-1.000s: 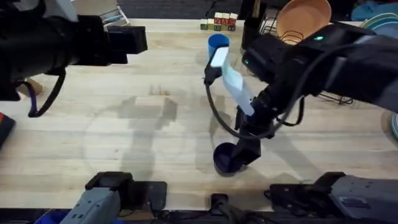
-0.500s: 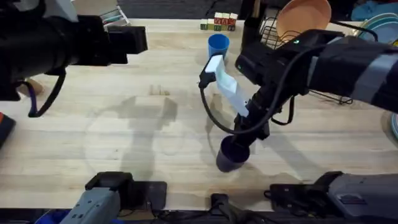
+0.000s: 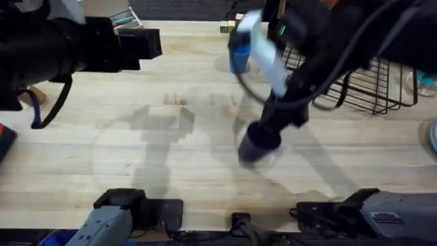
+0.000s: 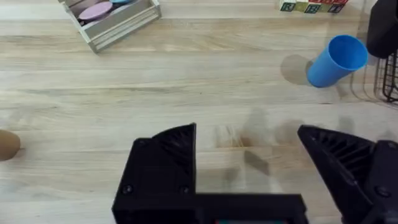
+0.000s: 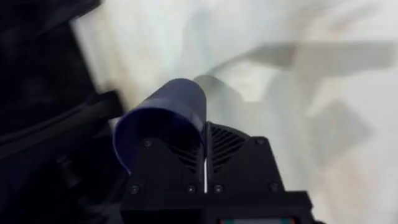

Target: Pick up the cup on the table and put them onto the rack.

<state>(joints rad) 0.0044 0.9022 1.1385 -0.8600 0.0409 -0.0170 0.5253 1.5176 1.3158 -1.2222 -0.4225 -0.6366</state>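
Wooden table (image 3: 136,157), bright blue cup (image 4: 336,60), rack (image 3: 369,82)

overhead cam looks down/fwd over whole table (image 3: 171,137); wrist cams sit close, left sharing bright blue cup (image 4: 336,60).

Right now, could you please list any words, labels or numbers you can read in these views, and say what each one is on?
Nothing can be read for certain.
Letter blocks at the table's far edge: coloured characters show, too small and cut off to read.
Bright blue cup: no marking visible.
Navy cup in the right gripper: no marking visible.
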